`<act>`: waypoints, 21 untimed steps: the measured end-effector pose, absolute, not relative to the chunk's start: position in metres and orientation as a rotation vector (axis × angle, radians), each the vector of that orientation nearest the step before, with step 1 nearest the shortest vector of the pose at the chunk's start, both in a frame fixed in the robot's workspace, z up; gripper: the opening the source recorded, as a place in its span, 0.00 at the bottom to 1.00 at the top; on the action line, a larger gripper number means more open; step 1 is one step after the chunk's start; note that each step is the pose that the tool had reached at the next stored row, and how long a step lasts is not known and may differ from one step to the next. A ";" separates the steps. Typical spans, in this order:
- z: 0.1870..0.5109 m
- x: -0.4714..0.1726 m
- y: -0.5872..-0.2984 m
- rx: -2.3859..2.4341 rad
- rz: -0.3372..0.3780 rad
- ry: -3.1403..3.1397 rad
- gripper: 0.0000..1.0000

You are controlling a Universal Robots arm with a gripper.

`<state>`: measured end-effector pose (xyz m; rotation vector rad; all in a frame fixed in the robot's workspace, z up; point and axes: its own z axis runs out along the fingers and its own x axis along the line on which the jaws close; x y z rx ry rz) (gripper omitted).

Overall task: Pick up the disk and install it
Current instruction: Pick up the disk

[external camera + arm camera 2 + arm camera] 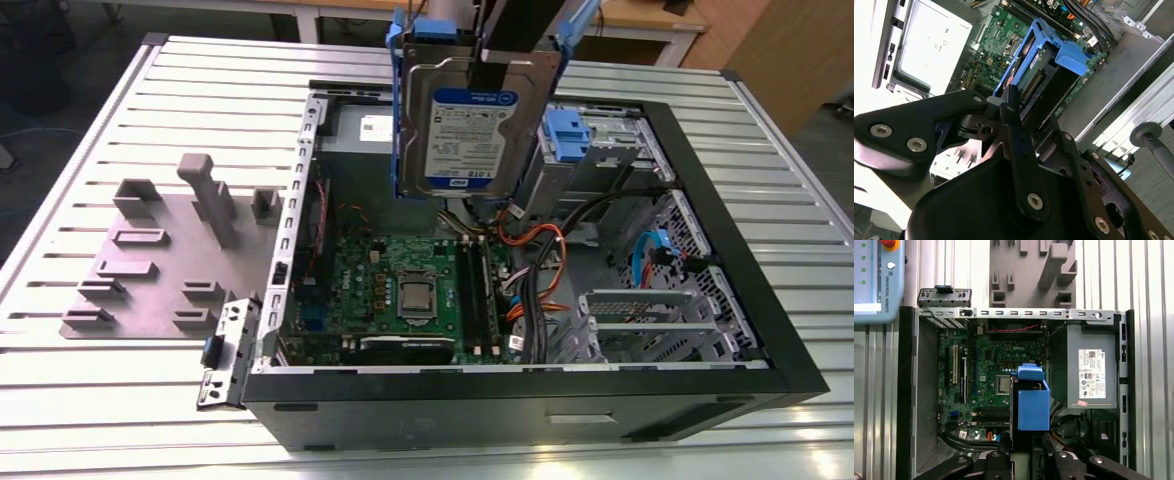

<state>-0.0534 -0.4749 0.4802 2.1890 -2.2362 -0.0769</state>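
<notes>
Jaws are clamping the disk (467, 130) by its flat faces and holding it upright over the open case (754, 250). Its white-and-blue label is facing the exterior camera, and blue rails are running down both long edges. One jaw is lying black across the top of the label (in the second wrist view the disk's connector edge is showing pinched between the two).

In the exterior view the disk is hanging in front of the power supply (350, 140) and above the far edge of the motherboard (387, 270), with orange and black cables (534, 250) trailing below it. Just to the exterior view's right of the disk, a blue latch (567, 135) is sitting against a grey drive cage (607, 145).

In the first wrist view the disk is appearing edge-on, one blue rail uppermost, between the processor (416, 300) and the power supply.

A grey fixture plate (147, 270) with upright blocks is lying on the slatted metal surface (80, 130), outside the case on the exterior view's left and well apart from the disk.
</notes>
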 end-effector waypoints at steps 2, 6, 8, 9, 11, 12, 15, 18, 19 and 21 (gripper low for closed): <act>0.480 -0.053 -0.478 2.189 -0.077 -2.236 0.35; 0.480 -0.053 -0.482 2.189 -0.077 -2.236 0.35; 0.480 -0.053 -0.482 2.189 -0.077 -2.236 0.35; 0.480 -0.053 -0.482 2.189 -0.077 -2.236 0.35; 0.480 -0.053 -0.482 2.189 -0.077 -2.236 0.35; 0.480 -0.053 -0.482 2.189 -0.077 -2.236 0.35; 0.480 -0.053 -0.483 2.189 -0.077 -2.236 0.35; 0.480 -0.053 -0.484 2.189 -0.077 -2.236 0.35; 0.480 -0.053 -0.485 2.189 -0.077 -2.236 0.35; 0.480 -0.053 -0.487 2.189 -0.077 -2.236 0.35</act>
